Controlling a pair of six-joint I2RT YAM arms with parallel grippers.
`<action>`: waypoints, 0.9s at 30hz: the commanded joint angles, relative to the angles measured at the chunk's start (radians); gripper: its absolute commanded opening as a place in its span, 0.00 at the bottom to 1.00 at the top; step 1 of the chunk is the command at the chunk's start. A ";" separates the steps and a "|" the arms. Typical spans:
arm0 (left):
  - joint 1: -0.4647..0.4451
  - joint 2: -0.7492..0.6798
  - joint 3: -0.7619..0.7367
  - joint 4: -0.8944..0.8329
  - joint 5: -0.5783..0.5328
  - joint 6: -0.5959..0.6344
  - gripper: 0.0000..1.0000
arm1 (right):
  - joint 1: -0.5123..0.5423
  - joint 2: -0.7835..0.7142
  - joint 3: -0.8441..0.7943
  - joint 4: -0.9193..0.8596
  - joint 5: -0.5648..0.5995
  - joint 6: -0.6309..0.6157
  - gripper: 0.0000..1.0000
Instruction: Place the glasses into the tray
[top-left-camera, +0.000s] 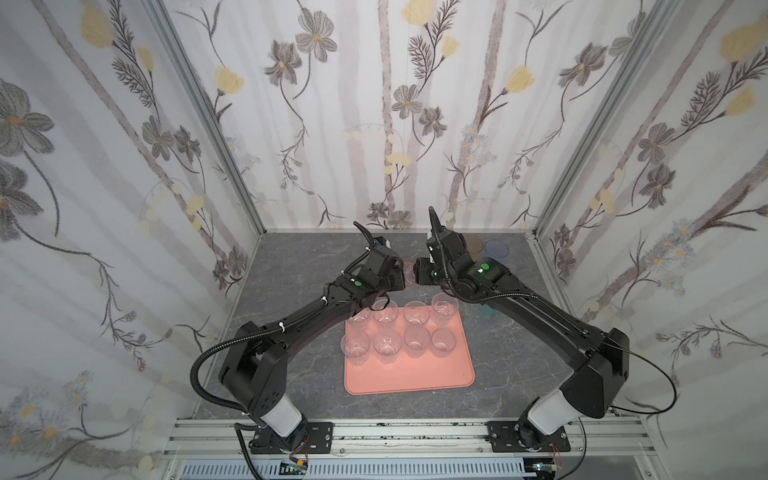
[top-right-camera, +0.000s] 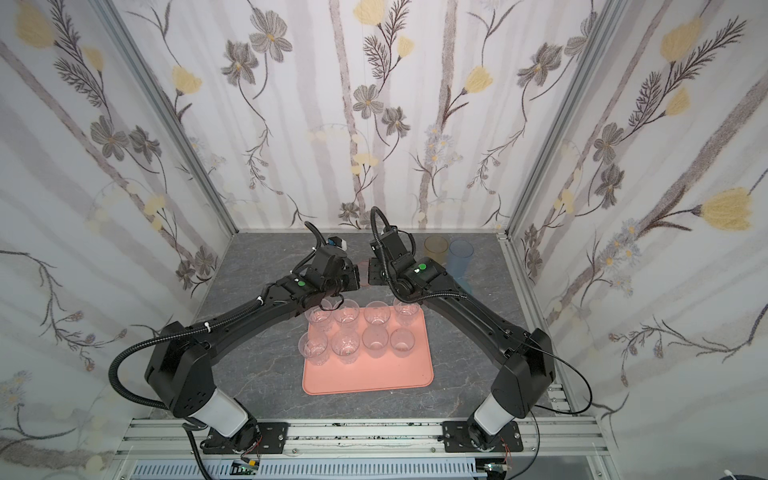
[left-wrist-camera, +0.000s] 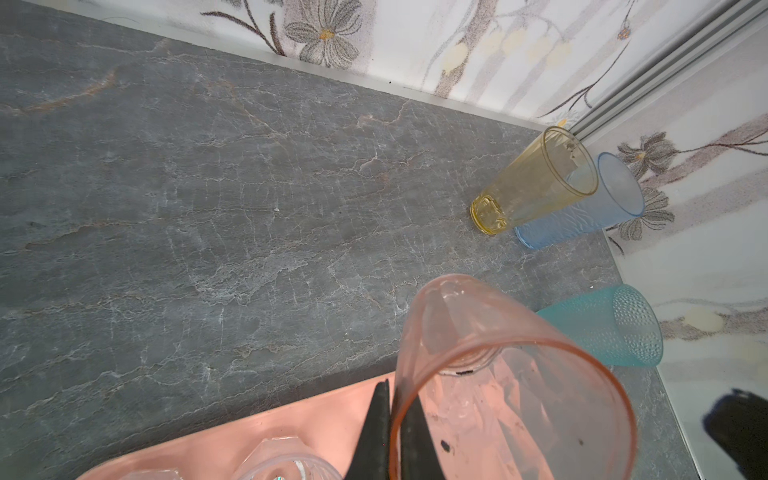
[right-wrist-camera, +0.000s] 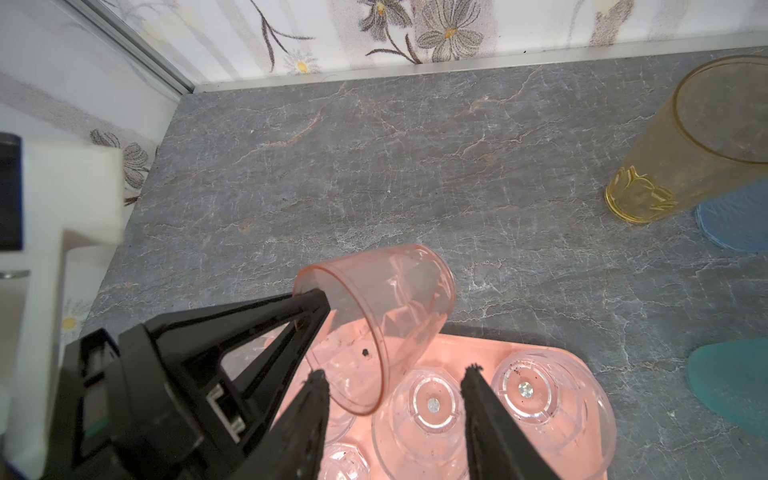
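My left gripper (left-wrist-camera: 392, 388) is shut on the rim of the short pink glass (left-wrist-camera: 498, 374), one finger inside the rim and one outside. It holds the glass tilted above the far edge of the salmon tray (top-left-camera: 409, 374). In the right wrist view the pink glass (right-wrist-camera: 386, 307) hangs just ahead of my right gripper (right-wrist-camera: 395, 372), which stands open and does not touch it. Several small clear glasses (top-left-camera: 415, 311) stand in two rows on the tray's far half. The two grippers face each other over the pink glass (top-right-camera: 365, 272) in both top views.
An amber glass (left-wrist-camera: 536, 183) and a blue glass (left-wrist-camera: 590, 208) stand together at the table's back right corner. A teal glass (left-wrist-camera: 602, 328) stands nearer, close to the right wall and partly under my right arm. The near half of the tray (top-right-camera: 365, 374) is bare.
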 joint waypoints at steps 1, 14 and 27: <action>0.013 -0.007 0.002 0.001 0.012 0.016 0.00 | -0.015 -0.023 -0.015 0.012 -0.010 0.011 0.53; 0.092 -0.113 -0.064 -0.060 0.018 0.059 0.00 | -0.069 -0.046 -0.083 0.038 -0.041 0.016 0.52; 0.178 -0.052 -0.070 -0.076 0.046 0.127 0.00 | -0.123 -0.067 -0.166 0.064 -0.062 0.016 0.52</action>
